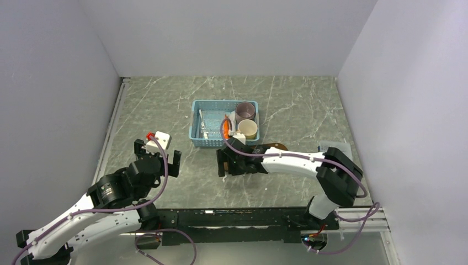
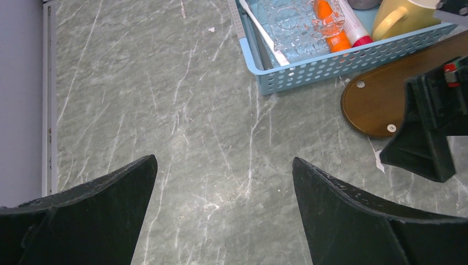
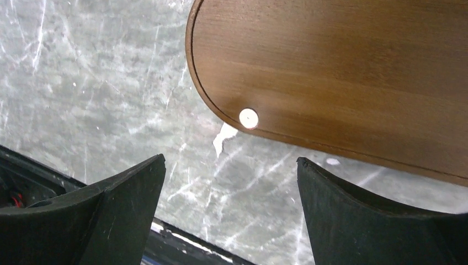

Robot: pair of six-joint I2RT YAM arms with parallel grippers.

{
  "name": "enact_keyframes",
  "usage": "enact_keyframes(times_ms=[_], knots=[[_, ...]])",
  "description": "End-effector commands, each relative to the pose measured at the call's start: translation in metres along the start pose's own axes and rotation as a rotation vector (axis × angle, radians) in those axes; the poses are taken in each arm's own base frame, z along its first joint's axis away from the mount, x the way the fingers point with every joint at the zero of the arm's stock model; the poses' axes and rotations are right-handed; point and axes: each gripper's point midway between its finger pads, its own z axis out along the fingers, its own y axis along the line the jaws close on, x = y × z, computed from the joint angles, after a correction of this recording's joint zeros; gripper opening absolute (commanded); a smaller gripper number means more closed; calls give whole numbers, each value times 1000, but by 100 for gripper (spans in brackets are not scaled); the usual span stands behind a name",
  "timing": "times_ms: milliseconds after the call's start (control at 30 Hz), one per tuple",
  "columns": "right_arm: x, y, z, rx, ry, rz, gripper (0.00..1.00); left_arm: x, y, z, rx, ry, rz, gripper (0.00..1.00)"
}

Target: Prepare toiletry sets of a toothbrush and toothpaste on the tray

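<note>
The dark-brown wooden tray (image 3: pixel 342 77) lies on the table just in front of the light-blue basket (image 2: pixel 331 63); in the top view only its end (image 1: pixel 277 147) shows from under my right arm. A thin white toothbrush (image 2: pixel 265 33) and an orange toothpaste (image 2: pixel 331 25) lie in the basket. My right gripper (image 3: pixel 232 159) is open and empty, hovering low over bare table beside the tray's rounded end. My left gripper (image 2: pixel 223 160) is open and empty over bare table, left of the basket and the tray.
A yellow mug (image 2: pixel 403 16) and a grey-purple cup (image 1: pixel 245 111) stand in the basket's right half, beside a white tube with a red end (image 2: pixel 353 25). Grey walls enclose the table on three sides. A black rail runs along the near edge (image 1: pixel 248 212).
</note>
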Motion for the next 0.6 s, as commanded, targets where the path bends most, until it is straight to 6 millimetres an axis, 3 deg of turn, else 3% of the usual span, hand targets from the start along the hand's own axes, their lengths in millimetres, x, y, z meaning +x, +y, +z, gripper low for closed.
enact_keyframes(times_ms=[0, 200, 567], knots=[[-11, -11, -33, 29, -52, -62, 91, -9, -1, -3, 11, -24, -31, 99], [-21, -43, -66, 127, -113, -91, 92, -10, -2, -2, 13, -22, -26, 99], [-85, -128, -114, 272, -270, 10, 92, -8, -4, 0, 12, -14, -16, 99]])
